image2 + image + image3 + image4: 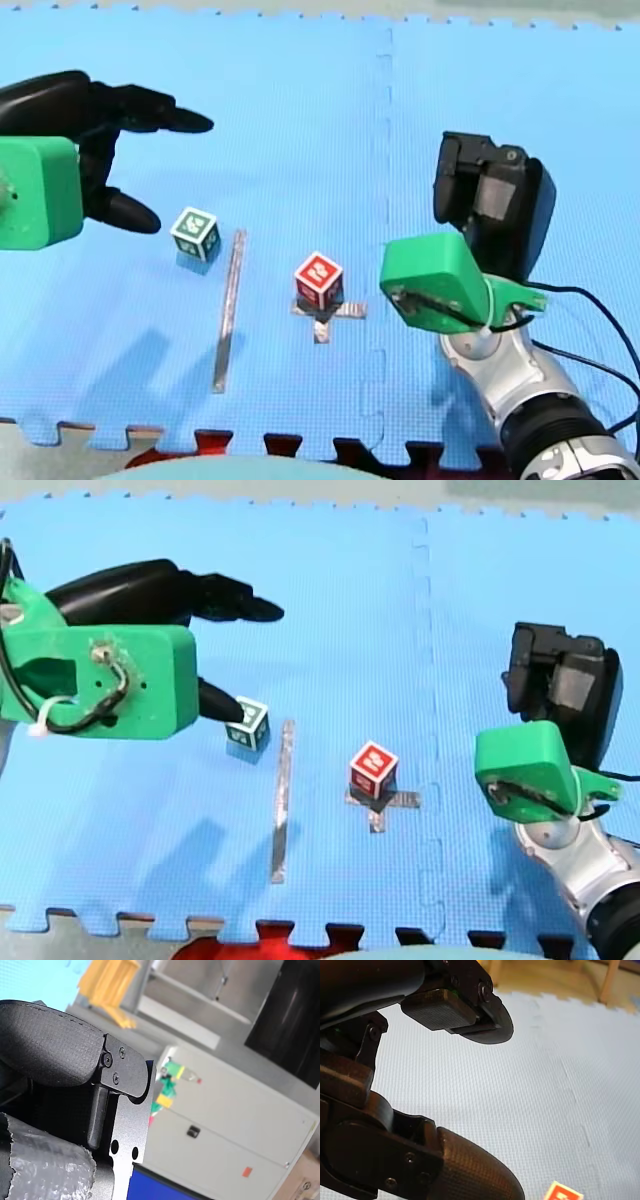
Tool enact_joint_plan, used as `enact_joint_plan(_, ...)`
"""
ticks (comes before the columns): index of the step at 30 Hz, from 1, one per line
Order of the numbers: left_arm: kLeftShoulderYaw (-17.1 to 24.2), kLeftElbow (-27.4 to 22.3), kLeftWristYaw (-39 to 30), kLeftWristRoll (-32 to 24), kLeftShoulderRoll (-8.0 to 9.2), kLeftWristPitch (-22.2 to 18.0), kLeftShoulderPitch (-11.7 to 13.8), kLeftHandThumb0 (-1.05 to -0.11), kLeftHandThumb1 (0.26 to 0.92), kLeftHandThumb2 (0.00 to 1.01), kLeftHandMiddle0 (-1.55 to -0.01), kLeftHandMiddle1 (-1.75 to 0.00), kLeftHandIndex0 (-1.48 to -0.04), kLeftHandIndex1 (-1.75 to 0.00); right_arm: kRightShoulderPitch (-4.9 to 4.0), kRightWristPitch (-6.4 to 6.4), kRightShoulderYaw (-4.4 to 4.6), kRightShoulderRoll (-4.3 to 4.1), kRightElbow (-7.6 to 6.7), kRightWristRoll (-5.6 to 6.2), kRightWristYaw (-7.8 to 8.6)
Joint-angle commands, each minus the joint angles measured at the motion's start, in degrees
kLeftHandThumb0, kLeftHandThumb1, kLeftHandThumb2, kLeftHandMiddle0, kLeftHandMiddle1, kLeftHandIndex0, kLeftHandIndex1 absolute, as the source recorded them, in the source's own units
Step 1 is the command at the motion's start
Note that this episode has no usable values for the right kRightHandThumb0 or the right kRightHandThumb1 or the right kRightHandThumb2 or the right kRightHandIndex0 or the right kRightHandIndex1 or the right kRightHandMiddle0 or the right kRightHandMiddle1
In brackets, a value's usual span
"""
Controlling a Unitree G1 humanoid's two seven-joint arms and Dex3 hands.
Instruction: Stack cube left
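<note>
Mat (330, 600): blue foam tiles, jigsaw edge nearest me, both cubes sitting on it
Metal strip (282, 800): thin bar lying flat, running away from me between the two cubes
Red cube (373, 769): upright on a grey tape cross (383, 802) near the middle of the mat, nothing on top of it
Green cube (246, 725): on the mat just beyond the strip's far end and on its left side, well apart from the red cube, turned a little out of square
Right hand (555, 680): raised over the right tile, well clear of both cubes, fingers curled in on nothing
Left hand (160, 592): hanging over the left tile just beside the green cube, fingers stretched out and uncurled, holding nothing; the lowest fingertip (135, 213) points at the cube, and from the second head view I read a gap between them, so no contact
Done so far: as I judge it, only the approach; neither cube is gripped or lifted and no stack exists
Left to do: I would need to close the left fingers around the green cube, lift it, carry it over the strip, set it squarely on the red cube and let go
Progress: early, by my estimate, with every step that counts ahead of me
</note>
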Motion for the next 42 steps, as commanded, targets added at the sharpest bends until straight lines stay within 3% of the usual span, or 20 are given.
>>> enact_joint_plan(1,0.9,25.8,10.2,-0.5,-4.13,-13.8,-4.5,-1.048,0.846,0.00,-0.77,-1.75,-0.53,-0.02,0.27,-0.74,-0.38,-1.08,0.50,-0.07,-0.79)
enact_joint_plan(6,1.7,31.9,11.0,-2.0,-5.06,-15.4,-5.8,-1.048,0.801,0.00,-0.79,-1.75,-0.52,-0.01,0.73,-1.39,-0.28,-1.74,0.38,-0.36,-1.16)
enact_joint_plan(18,2.2,41.2,11.2,-3.1,-6.34,-19.6,-8.7,-1.048,0.767,0.00,-0.79,-1.75,-0.52,-0.01,1.44,-2.75,-0.46,-2.86,0.07,-0.56,-1.36)
enact_joint_plan(26,1.6,47.4,12.7,-2.4,-7.09,-22.1,-11.2,-1.048,0.763,0.00,-0.78,-1.75,-0.51,0.00,2.35,-3.58,-0.65,-3.60,-1.08,-0.46,-0.71)
enact_joint_plan(34,1.6,52.5,12.7,-2.4,-7.73,-19.3,-14.6,-1.048,0.730,0.00,-0.78,-1.75,-0.51,0.00,3.40,-4.25,-0.71,-4.47,-2.25,-0.42,-0.01)
enact_joint_plan(42,0.7,57.0,15.5,-1.3,-8.45,-21.9,-16.5,-1.030,0.717,0.00,-0.84,-1.75,-0.55,-0.02,4.24,-4.35,-1.01,-5.00,-3.65,0.05,1.86)
